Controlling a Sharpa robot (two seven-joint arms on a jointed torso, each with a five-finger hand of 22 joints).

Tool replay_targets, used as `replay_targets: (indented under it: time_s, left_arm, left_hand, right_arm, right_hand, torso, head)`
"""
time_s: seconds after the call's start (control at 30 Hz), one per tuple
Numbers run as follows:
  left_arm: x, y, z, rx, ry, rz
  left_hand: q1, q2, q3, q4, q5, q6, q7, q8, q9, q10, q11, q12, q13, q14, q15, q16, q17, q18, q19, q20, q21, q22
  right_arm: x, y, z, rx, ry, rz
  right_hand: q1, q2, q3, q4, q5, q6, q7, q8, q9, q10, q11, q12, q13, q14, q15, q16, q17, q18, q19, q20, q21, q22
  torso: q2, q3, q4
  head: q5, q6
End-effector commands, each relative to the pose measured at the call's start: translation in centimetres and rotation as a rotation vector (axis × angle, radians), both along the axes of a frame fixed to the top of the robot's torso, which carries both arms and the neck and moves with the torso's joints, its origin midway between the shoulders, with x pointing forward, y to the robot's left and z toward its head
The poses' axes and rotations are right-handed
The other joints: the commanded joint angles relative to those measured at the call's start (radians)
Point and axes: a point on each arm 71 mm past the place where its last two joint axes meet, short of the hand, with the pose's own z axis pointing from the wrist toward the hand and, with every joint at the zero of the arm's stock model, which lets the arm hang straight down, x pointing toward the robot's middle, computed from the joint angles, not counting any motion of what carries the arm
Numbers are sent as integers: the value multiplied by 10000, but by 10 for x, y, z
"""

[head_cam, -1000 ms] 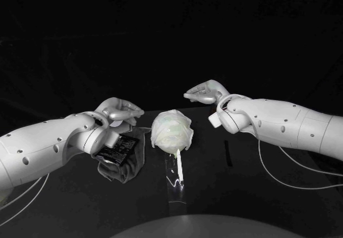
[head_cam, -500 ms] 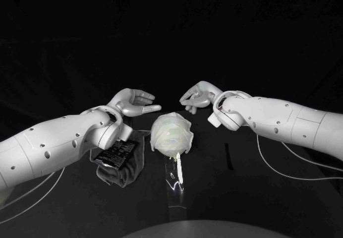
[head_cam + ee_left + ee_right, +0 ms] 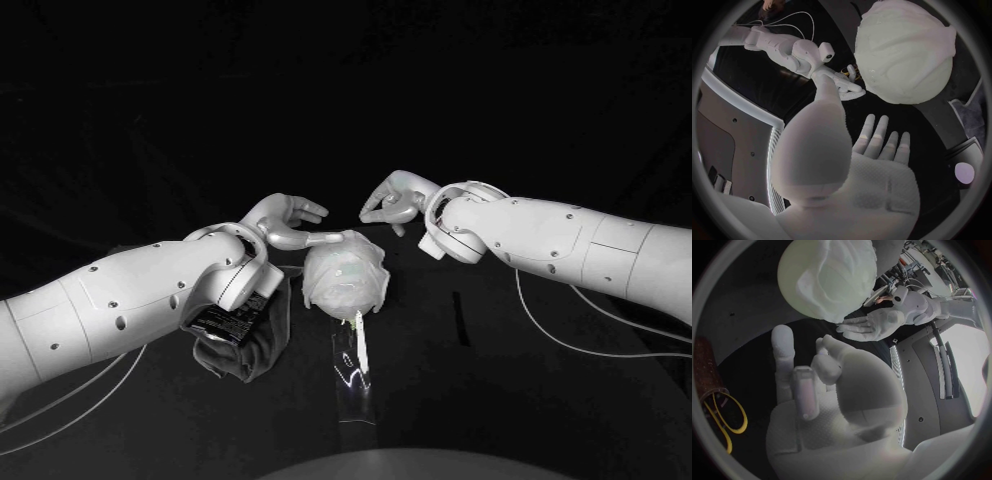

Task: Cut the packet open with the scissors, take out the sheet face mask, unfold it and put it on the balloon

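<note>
I see the balloon (image 3: 346, 278) boxed in at its far end: left robot hand (image 3: 293, 225) just beside it, right robot hand (image 3: 392, 205) near. Packet (image 3: 228, 318) crowds its left flank. Free worktop (image 3: 476, 400) along its right.

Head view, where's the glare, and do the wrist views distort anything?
Head view: glare glints on the shiny strip below the balloon. Left wrist view: fisheye swells the left hand near the lens. Right wrist view: same bulge on the right hand.
</note>
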Motion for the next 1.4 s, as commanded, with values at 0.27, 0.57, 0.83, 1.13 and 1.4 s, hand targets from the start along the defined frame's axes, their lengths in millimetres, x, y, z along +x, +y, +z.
replay_targets:
  time_s: [0.27,0.57,0.83,1.13,1.4]
  left_arm:
    - [-3,-7,-5,832,240,-225]
    - [-5,-8,-12,1211,358,-382]
    - [-6,-8,-15,1433,392,-500]
    - [-7,-8,-17,1512,448,-546]
    - [-8,-9,-20,1545,520,-608]
  left_hand:
    - [162,13,-18,-22,-45,-155,775,-164,-48,46,11,3,6,-22,-181,-90,-17,-105,-81,22,-73,-24]
    - [310,-7,-36,-15,-46,-488,800,-391,-124,-271,28,-154,-33,-278,-247,-299,-100,-104,-178,17,-145,-60]
    - [451,4,-13,-18,-41,-553,790,-434,-136,-358,13,-198,-34,-317,-272,-345,-115,-101,-194,16,-162,-69]
    - [534,18,10,-18,-39,-543,782,-426,-130,-341,5,-196,-26,-311,-282,-353,-115,-99,-193,16,-166,-72]
    - [606,33,31,-18,-38,-491,777,-391,-114,-293,-1,-179,-16,-291,-291,-351,-111,-97,-193,14,-170,-75]
  right_arm:
    - [-3,11,-4,-1010,367,282]
    - [-7,10,-5,-642,816,291]
    - [-11,12,-6,-306,1090,386]
    - [-14,15,-6,-139,1313,612]
    - [-15,18,-7,-141,1332,702]
  right_hand:
    - [-507,-170,-167,234,-4,-200,99,-57,34,1093,118,4188,6020,1059,110,234,2633,-499,962,20,2253,2476]
    - [-1501,-665,-1000,1055,-1,-701,331,-431,-78,1093,329,4188,6020,1059,288,234,2633,-613,1101,195,2912,3206]
    - [-1556,-693,-1283,1358,-4,-724,342,-484,-69,1093,349,4188,6020,1059,312,234,2633,-606,1059,251,3043,3364]
    - [-1063,-475,-1398,1548,-1,-542,297,-449,-4,1093,320,4188,6020,1059,295,234,2633,-613,1055,293,3295,3672]
    - [-765,-484,-1428,1507,-1,-575,313,-502,-6,1093,333,4188,6020,1059,302,234,2633,-620,1041,301,3369,3771]
  torso:
    - [4,-1,19]
    - [4,-7,-11]
    - [-6,8,-7]
    - [-8,2,0]
    - [-3,6,5]
  head:
    - [-25,8]
    - [17,0]
    - [17,5]
    - [8,51]
    - [4,53]
